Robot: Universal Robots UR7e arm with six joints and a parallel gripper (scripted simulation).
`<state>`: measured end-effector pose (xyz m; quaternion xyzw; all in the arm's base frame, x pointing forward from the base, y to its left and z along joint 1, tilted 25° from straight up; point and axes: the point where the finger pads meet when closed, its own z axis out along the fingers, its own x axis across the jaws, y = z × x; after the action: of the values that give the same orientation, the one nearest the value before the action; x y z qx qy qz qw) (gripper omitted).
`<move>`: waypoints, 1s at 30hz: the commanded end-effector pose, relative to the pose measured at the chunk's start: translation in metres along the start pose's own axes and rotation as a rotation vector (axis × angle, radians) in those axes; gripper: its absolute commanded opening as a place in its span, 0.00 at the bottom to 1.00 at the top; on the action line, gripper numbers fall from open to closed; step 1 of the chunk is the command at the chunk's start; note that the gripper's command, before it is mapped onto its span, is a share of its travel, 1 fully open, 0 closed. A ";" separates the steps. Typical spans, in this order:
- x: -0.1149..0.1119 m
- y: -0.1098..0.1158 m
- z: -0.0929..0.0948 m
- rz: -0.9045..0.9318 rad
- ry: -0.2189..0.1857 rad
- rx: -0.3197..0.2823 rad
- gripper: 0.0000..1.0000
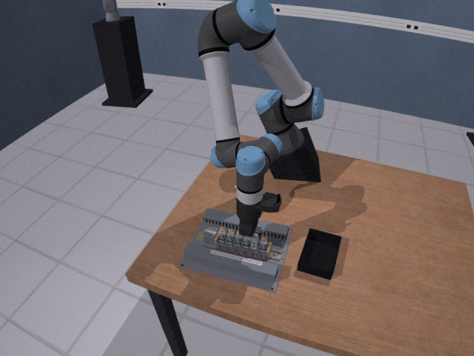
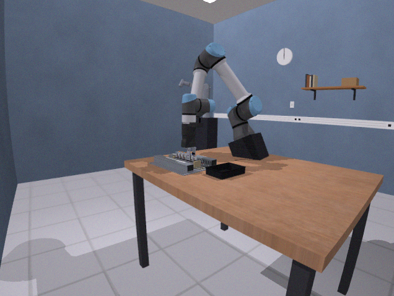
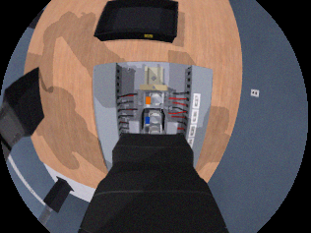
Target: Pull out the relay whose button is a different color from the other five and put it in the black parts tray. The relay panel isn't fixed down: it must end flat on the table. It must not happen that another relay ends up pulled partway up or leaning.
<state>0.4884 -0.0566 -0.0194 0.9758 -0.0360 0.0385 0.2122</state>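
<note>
1. Relay panel comes first as you scan from the left: it lies flat on the table near the left edge, its row of relays running left to right.
2. Your gripper stands straight down over that row, clamped on the blue-button relay, which sits directly beneath it in its socket. The wrist view shows that blue button against an orange one just beyond.
3. Pull straight up along the relay's upright axis; I judge that any sideways lean would drag the loose panel with it.
4. To the right, the black parts tray lies just beside the panel, apart from it, long side running near to far. The carry goes rightward.
5. You cannot see the fingertips or how deep the relay sits: the gripper body hides both, and the remaining buttons are too small to sort by color.
</note>
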 end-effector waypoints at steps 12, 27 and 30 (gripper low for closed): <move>0.000 0.000 -0.001 0.001 0.034 0.002 0.00; -0.001 0.000 -0.002 0.002 0.058 0.003 0.00; -0.001 0.000 -0.002 0.002 0.060 0.003 0.00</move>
<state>0.4871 -0.0564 -0.0193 0.9747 -0.0311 0.0606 0.2131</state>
